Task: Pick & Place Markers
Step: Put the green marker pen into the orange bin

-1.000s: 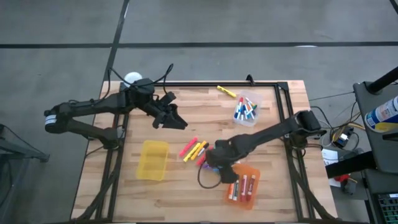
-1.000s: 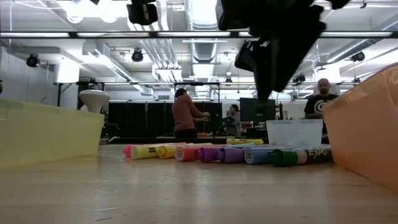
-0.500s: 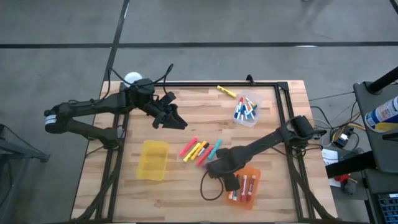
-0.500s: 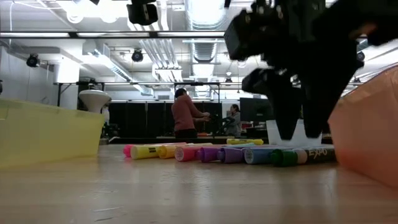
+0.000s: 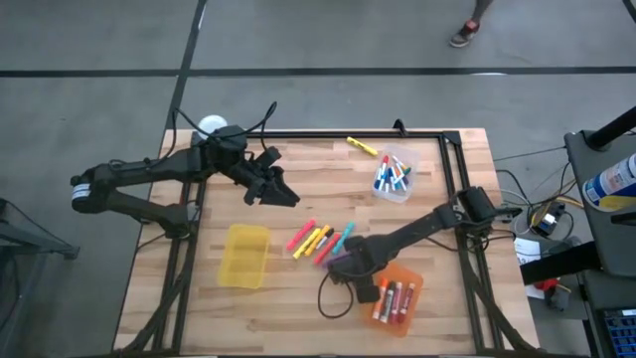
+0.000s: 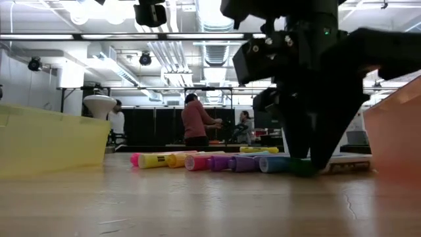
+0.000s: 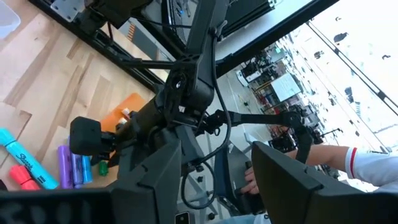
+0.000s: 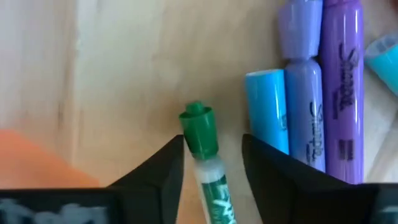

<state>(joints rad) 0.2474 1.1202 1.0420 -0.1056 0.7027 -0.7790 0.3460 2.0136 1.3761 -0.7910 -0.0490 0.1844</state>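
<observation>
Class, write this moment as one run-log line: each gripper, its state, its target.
right gripper: closing around green marker, beside orange bin | left gripper: open, waiting above table

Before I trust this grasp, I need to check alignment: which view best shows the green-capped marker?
The right wrist view: the green-capped marker lies between the right gripper fingers, beside the purple markers. The low view shows only a green sliver; the left wrist view shows a green speck; the high view hides it.

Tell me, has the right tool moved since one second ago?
Yes. In the low view the right tool has come down to the table, straddling the green marker beside the orange bin.
</observation>
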